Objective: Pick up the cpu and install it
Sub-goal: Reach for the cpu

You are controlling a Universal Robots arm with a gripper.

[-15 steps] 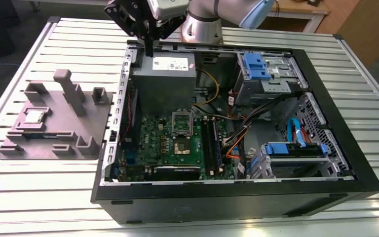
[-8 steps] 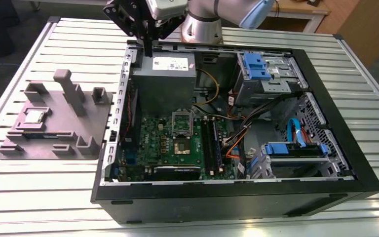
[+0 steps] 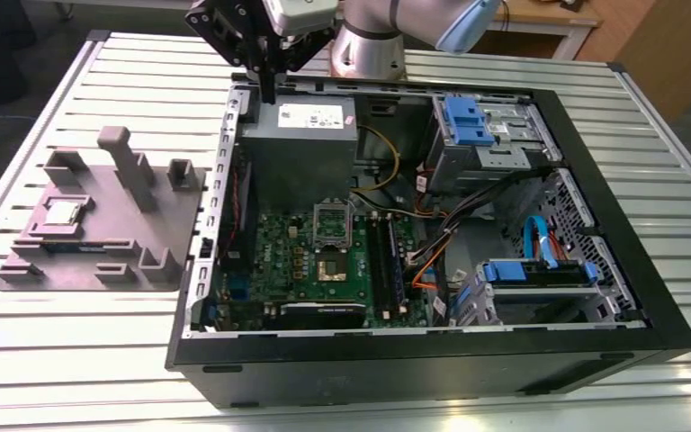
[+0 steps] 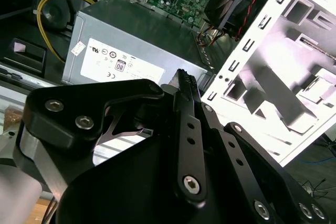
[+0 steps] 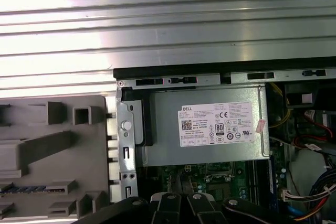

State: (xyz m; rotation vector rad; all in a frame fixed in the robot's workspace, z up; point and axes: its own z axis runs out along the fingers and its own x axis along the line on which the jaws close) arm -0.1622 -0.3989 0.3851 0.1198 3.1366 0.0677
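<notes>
**Gripper**: hangs over the back edge of the open computer case, above a corner of the power supply. Its fingers are pressed together with nothing between them. In the second wrist view the tips meet, and the gripper's black body hides what lies below it.

**cpu**: lies flat in a recess of the grey tray, which sits by the edge of the table at the exterior view's left, well apart from the gripper.

**Tray, wrist views:** cut off at the picture edge in the first wrist view, and washed pale by glare in the second.

**Socket**: on the green motherboard inside the case. Its frame is raised.
</notes>
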